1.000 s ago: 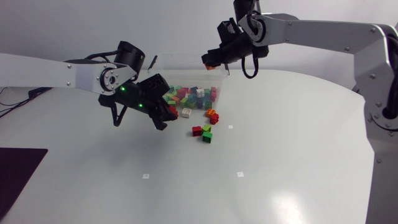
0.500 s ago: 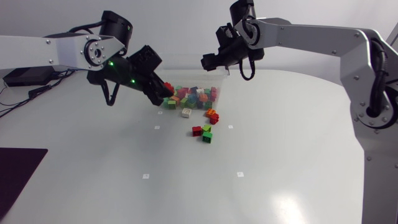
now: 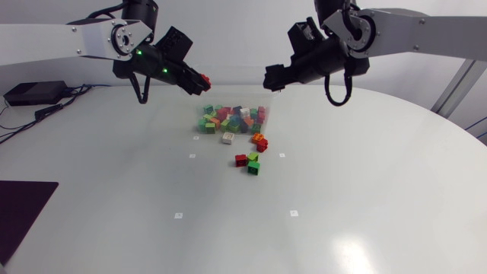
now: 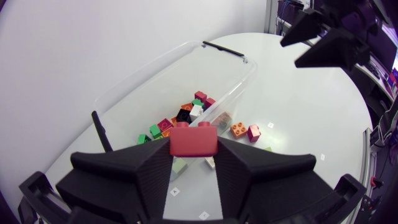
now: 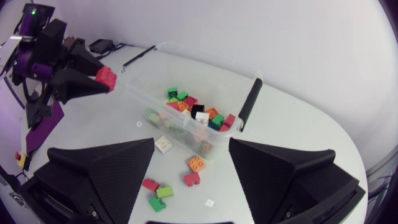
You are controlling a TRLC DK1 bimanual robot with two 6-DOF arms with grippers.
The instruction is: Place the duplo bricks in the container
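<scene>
**Two-arm brick sorting: carry phase.** The left tool (image 4: 193,151) is closed on a red brick (image 4: 193,139), one wedge finger pressing each side and the studs left exposed above them. It holds the brick in the air, apart from everything else. The clear container (image 5: 211,59) lies ahead of and below it, with its opening facing up. The height is probably chosen so that the brick clears the near wall and can be let go over the opening rather than pushed in from the side.

The right tool (image 3: 272,78) hangs above the container's other side. Its fingers are spread wide and hold nothing. From its wrist view it looks down on the container and on the loose bricks, a position that keeps it clear of the left arm's path and ready for another pick.

The container already holds a mixed layer of bricks (image 3: 232,118) in red, green, orange, white and black.

Outside it on the surface (image 3: 342,198) several bricks remain:
- a white brick (image 3: 227,138) just beside the near wall;
- an orange and red pair (image 3: 260,141) close to it;
- a red and green cluster (image 3: 249,161) a little farther out.

The task appears to be well under way but not finished. The next step for the left arm is to centre the held brick over the opening before the fingers part. A release too close to the rim could bounce the brick back out.
</scene>
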